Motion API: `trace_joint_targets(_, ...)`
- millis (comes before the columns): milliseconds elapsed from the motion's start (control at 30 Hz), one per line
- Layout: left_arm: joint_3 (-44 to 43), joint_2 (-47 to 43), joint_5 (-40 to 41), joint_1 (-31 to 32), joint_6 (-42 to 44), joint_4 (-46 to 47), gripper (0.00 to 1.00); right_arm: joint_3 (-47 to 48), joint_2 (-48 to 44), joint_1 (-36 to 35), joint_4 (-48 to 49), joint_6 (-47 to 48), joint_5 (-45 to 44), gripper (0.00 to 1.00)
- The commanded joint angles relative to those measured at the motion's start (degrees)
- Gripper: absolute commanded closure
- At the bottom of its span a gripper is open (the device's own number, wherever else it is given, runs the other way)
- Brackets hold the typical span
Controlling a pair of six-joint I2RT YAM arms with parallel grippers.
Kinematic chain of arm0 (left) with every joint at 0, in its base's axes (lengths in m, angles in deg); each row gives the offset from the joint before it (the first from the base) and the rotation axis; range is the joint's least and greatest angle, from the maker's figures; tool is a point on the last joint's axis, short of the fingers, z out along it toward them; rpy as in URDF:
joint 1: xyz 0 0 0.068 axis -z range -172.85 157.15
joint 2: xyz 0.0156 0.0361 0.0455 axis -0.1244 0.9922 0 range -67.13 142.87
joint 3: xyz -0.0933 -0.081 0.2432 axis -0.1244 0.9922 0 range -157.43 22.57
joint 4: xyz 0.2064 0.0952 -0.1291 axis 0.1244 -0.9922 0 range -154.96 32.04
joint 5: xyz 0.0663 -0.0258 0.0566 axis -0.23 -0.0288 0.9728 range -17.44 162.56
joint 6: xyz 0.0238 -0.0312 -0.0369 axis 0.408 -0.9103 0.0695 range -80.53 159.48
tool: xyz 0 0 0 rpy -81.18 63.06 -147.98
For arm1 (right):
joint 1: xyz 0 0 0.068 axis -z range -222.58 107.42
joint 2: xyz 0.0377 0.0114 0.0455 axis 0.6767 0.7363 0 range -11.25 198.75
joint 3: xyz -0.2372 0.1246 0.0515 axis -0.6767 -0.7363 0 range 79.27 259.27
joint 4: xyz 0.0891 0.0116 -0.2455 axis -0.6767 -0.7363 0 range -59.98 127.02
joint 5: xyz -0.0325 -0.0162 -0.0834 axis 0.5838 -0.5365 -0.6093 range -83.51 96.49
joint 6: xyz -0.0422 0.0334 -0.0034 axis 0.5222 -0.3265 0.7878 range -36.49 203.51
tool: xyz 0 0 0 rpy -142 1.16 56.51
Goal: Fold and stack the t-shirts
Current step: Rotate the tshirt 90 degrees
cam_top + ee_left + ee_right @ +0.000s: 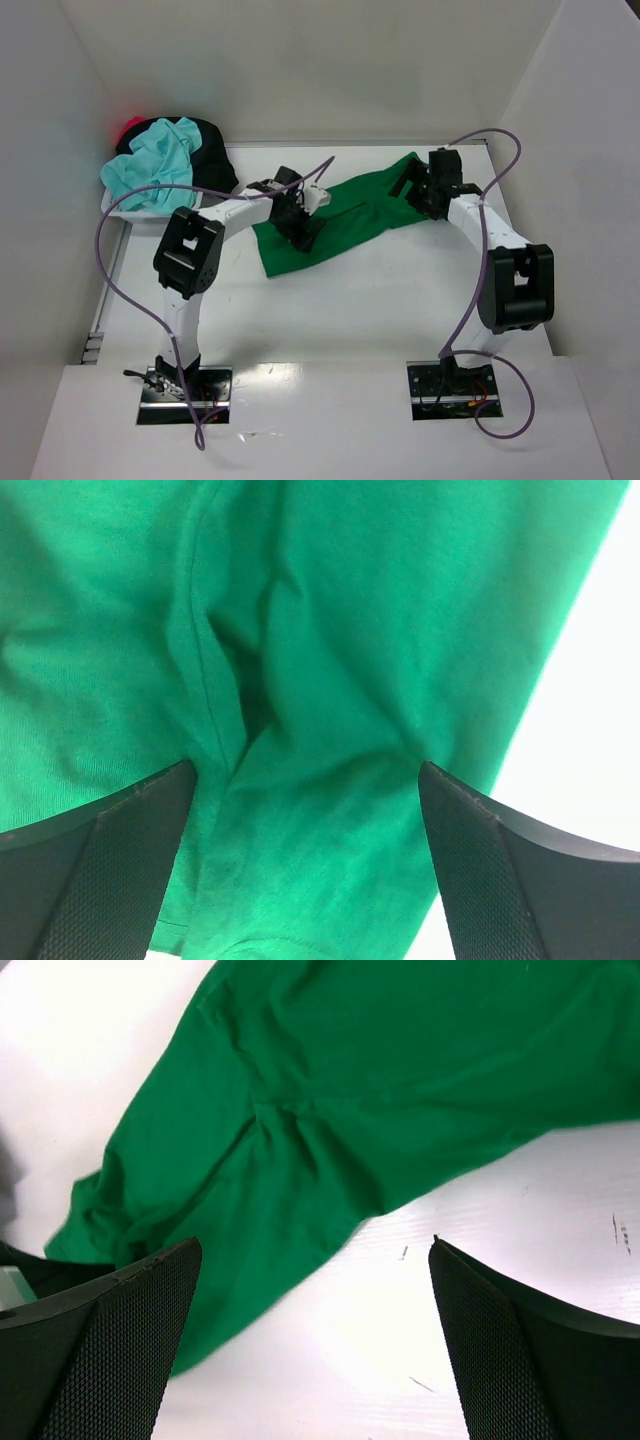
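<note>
- Near edge: both arm bases sit on a glossy white table. A purple cable loops up along each arm.
- Left gripper: the black fingers are spread wide and hold nothing. Their pads have a fine cross-hatched grain. It hangs low over the near-left end of the green shirt, and cloth fills the whole gap between the fingers. We cannot tell whether the tips touch it.
- Right gripper: also spread wide and empty. It is above the far-right end of the same shirt, with the cloth's edge and bare table between the fingers.
- The green shirt lies mid-table as a slanted band running from near-left to far-right. It is bunched, not flat.
- Cloth: soft matte knit in bright green. The left wrist view shows a stitched seam and a deep crease. The right wrist view shows puckers fanning out from one point.
- Far-left corner: a loose heap well apart from the green shirt. A crumpled turquoise shirt is on top, a black shirt is behind it, and a red-pink shirt peeks out at the back.
- A white basket rim shows under the heap.
- Plain white walls enclose the table.
</note>
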Motion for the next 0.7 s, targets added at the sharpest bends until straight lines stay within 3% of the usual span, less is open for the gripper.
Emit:
trace_joint_targets(0, 5.48, -1.07, -10.07, 3.45, -11.01, -7.0, 0.01, -1.77, -4.79, -0.57, 0.22, 0.32, -0.45, 0.0)
trace_joint_targets(333, 23.59, -9.87, -11.66, 20.24, -31.41, -3.57, 0.01, -2.22, 0.83, -0.57, 0.75, 0.85, -2.99, 0.0)
trace_joint_targets(567, 23.08, -16.55, -13.24, 23.24, -39.5, -3.57, 0.01, 2.7, 8.39, -0.57, 0.75, 1.38, -4.58, 0.0)
trace_joint_targets(667, 18.78, -21.02, -9.48, 23.24, -39.51, -5.51, 0.01, 6.65, 12.16, -0.57, 0.13, 2.51, -4.58, 0.0)
